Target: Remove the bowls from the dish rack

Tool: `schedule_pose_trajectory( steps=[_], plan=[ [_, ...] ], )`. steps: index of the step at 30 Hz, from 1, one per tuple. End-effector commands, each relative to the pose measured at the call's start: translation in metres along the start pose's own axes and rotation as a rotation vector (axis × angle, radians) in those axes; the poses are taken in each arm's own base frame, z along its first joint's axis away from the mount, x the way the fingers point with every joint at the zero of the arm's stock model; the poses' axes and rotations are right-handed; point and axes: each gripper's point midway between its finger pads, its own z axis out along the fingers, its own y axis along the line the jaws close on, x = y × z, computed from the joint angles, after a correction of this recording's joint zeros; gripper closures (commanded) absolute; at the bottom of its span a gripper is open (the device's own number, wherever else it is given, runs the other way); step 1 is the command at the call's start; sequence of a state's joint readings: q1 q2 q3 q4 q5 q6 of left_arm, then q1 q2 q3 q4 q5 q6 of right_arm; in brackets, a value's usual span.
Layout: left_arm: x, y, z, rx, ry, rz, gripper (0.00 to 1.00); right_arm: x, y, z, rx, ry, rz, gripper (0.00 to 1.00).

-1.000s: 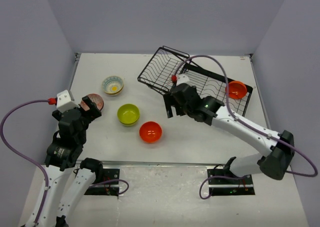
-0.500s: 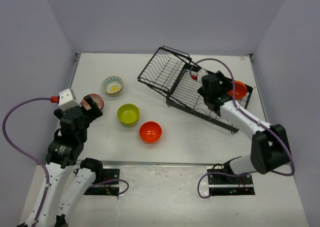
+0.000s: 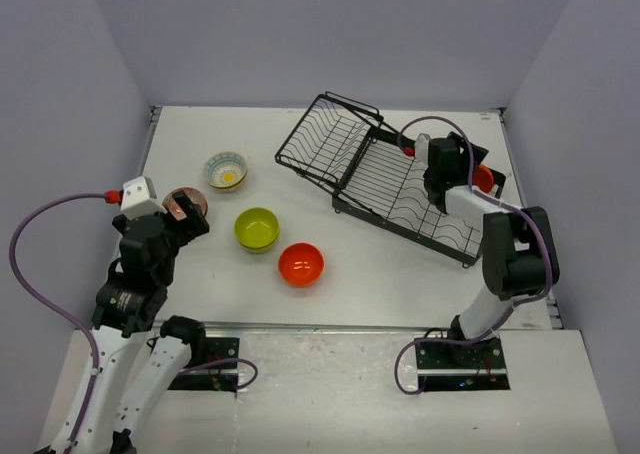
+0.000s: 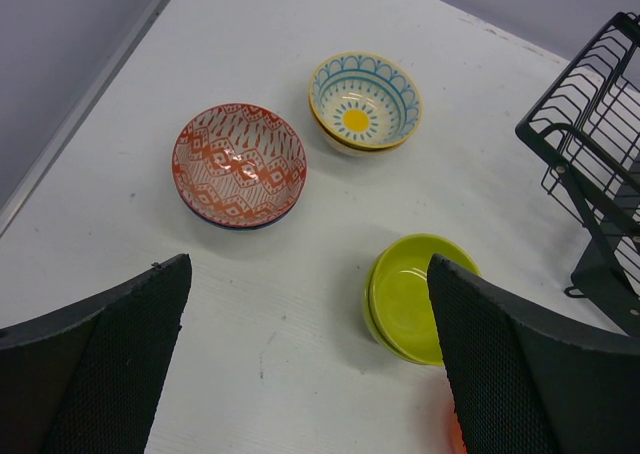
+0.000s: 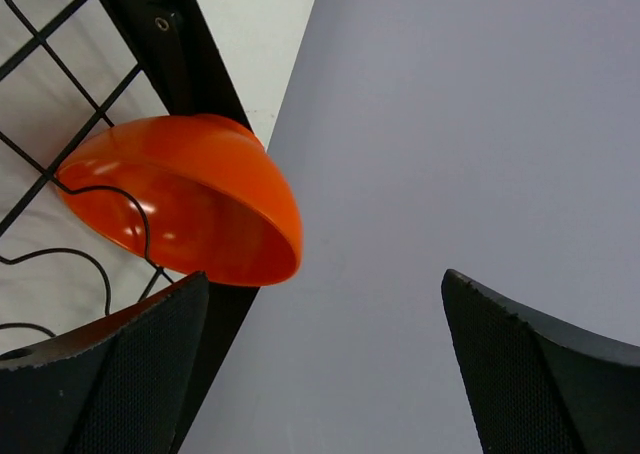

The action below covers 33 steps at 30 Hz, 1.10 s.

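Surface: white table [image 3: 400, 274] closed in by plain grey-lilac walls on three sides.
Dish rack: the black wire dish rack [image 3: 400, 189] sits at the far right of the table, its left section tipped up and its right section lying flat.
Rack contents: one orange bowl in the rack [image 5: 190, 214], tilted on its edge among the wires at the rack's far right end, beside the black frame bar. I see no other bowl in either section.
Right gripper: the right gripper [image 5: 325, 314] hovers at that end with its fingers spread wide and nothing between them. The bowl lies up beside the left finger, apart from it.
Bowls on the table: red-orange patterned bowl [image 4: 240, 164], blue patterned bowl with a yellow centre [image 4: 365, 99], lime green bowl [image 4: 415, 294] and orange bowl on the table [image 3: 301, 263], all upright, left of the rack, apart from one another.
Left gripper: the left gripper [image 4: 310, 304] hangs above the left side of the table, fingers spread, holding nothing.
View differences: from above, the right gripper hides most of the racked bowl, while the right wrist view shows it whole with wires crossing it. The left wrist view shows the bowls' patterns and a dark blue edge under the red-orange one, but only a corner of the rack.
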<state>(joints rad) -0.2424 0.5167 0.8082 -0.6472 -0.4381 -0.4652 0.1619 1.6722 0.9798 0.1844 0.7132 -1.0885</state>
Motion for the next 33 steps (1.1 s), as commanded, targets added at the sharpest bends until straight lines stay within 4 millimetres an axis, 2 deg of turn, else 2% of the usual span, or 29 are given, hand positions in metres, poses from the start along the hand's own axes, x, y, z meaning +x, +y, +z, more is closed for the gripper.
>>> schedule_pose_trajectory(
  steps=[1,2,4,5,6,8,9,11,13,15,21,28,30,32,33],
  plan=[
    [-0.009,-0.005,0.000,0.027,-0.039,0.003,0.00,-0.005,-0.020,0.016,0.071,-0.003,-0.020,0.03],
    [-0.009,-0.004,0.001,0.025,-0.035,0.005,0.00,-0.005,-0.010,0.022,0.057,0.006,-0.041,0.05],
    [-0.008,-0.006,0.001,0.029,-0.033,0.008,0.00,-0.004,-0.014,0.028,0.099,0.018,-0.052,0.07],
    [-0.008,-0.006,0.001,0.029,-0.033,0.008,0.00,-0.002,-0.005,0.033,0.098,0.025,-0.074,0.10],
    [-0.008,-0.005,0.001,0.025,-0.033,0.008,0.00,-0.001,-0.011,0.035,0.133,0.025,-0.083,0.11],
    [-0.009,-0.004,0.000,0.023,-0.039,0.004,0.00,0.007,-0.005,0.040,0.145,0.042,-0.098,0.18],
    [-0.009,-0.004,0.000,0.022,-0.040,0.004,0.00,0.006,-0.010,0.040,0.178,0.031,-0.080,0.23],
    [-0.010,-0.004,-0.001,0.026,-0.043,0.002,0.00,0.009,-0.004,0.041,0.178,0.027,-0.093,0.30],
    [-0.009,-0.004,0.000,0.027,-0.040,0.005,0.00,0.013,-0.001,0.042,0.179,0.024,-0.082,0.44],
    [-0.009,-0.005,0.000,0.029,-0.039,0.005,0.00,0.021,0.005,0.045,0.164,0.036,-0.073,0.53],
    [-0.010,-0.006,-0.001,0.035,-0.044,0.003,0.00,0.037,0.029,0.049,0.107,0.062,-0.056,0.63],
    [-0.011,-0.006,-0.002,0.040,-0.049,0.003,0.00,0.041,0.023,0.048,0.118,0.076,-0.036,0.69],
    [-0.011,-0.007,-0.002,0.041,-0.046,0.004,0.00,0.041,0.022,0.048,0.119,0.075,-0.028,0.76],
    [-0.011,-0.007,-0.002,0.041,-0.046,0.004,0.00,0.039,0.022,0.047,0.108,0.069,-0.011,0.99],
    [-0.011,-0.007,-0.002,0.041,-0.047,0.004,0.00,0.040,0.022,0.048,0.107,0.072,-0.003,0.99]
  ],
)
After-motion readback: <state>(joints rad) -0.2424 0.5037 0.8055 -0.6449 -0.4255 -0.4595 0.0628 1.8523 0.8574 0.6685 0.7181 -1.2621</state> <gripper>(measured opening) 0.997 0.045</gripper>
